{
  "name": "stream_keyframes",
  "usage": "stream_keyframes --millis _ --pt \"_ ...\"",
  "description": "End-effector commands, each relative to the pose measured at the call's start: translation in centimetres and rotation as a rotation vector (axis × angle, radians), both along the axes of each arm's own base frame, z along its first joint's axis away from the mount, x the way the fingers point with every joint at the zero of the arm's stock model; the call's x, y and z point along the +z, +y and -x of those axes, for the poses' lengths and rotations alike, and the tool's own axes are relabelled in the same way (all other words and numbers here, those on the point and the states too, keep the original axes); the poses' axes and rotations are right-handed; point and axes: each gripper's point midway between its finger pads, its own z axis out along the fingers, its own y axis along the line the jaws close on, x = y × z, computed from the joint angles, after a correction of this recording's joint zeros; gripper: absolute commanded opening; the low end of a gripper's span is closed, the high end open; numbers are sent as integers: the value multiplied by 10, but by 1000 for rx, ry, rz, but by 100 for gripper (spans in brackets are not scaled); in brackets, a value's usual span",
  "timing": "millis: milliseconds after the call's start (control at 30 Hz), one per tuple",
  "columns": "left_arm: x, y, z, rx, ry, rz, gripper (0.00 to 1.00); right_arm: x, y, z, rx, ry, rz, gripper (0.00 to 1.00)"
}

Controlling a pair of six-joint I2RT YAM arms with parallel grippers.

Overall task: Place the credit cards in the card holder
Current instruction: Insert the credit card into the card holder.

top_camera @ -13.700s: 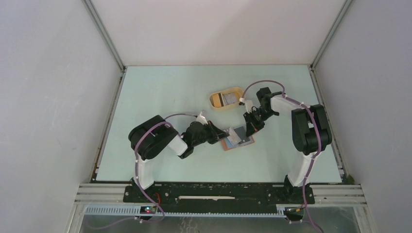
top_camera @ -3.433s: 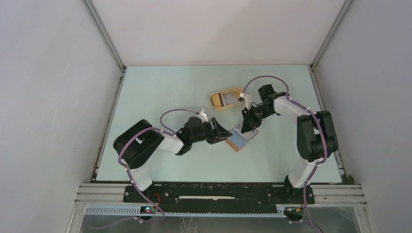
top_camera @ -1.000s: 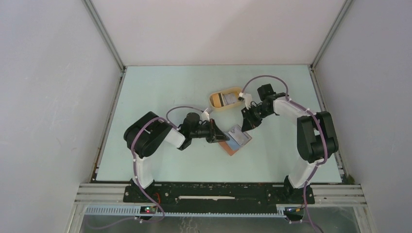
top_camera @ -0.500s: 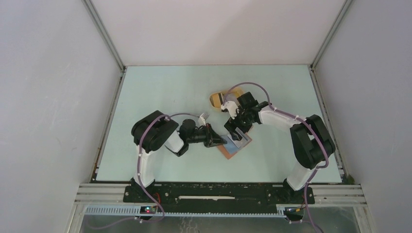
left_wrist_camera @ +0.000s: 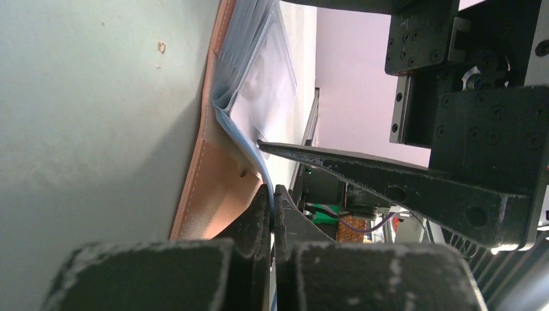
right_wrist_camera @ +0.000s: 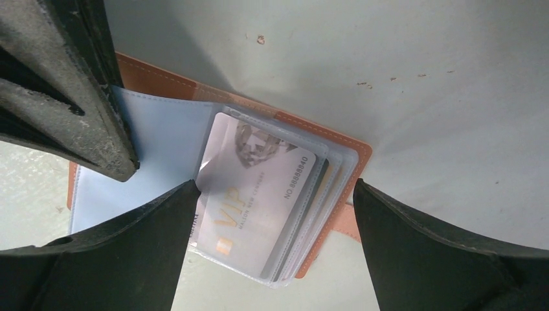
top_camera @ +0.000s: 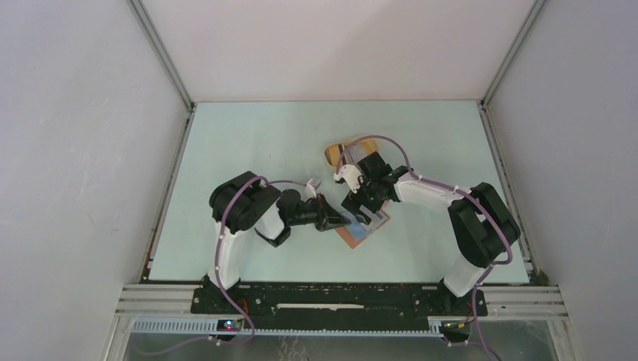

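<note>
A: What do we count?

B: One card holder, open flat on the bench. One pale VIP card in its top clear sleeve, with more edges behind that we can't count. One yellow tray, half hidden behind the right arm.

A: Grippers?

B: Left gripper is clamped on a blue sleeve of the holder. Right gripper is spread wide over the sleeves, holding nothing.

A: Room?

B: Pale green bench, plain grey walls.

The card holder is reddish-brown and lies open, inner side up, near the middle of the table. Its clear sleeves are fanned. The top sleeve contains a pale card marked VIP, with further card edges beneath. One pale blue leaf stands raised off the stack.
</note>
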Motion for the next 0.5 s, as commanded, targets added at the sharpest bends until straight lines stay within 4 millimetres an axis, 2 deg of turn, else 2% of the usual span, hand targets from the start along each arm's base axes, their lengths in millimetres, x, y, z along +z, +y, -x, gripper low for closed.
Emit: stream_keyframes --millis 0,467 --pt "13 0 -2 5 -50 42 0 12 6 1 11 -55 -10 100" --pt "8 3 2 -5 -46 31 0 7 -14 -17 -60 -79 27 100"
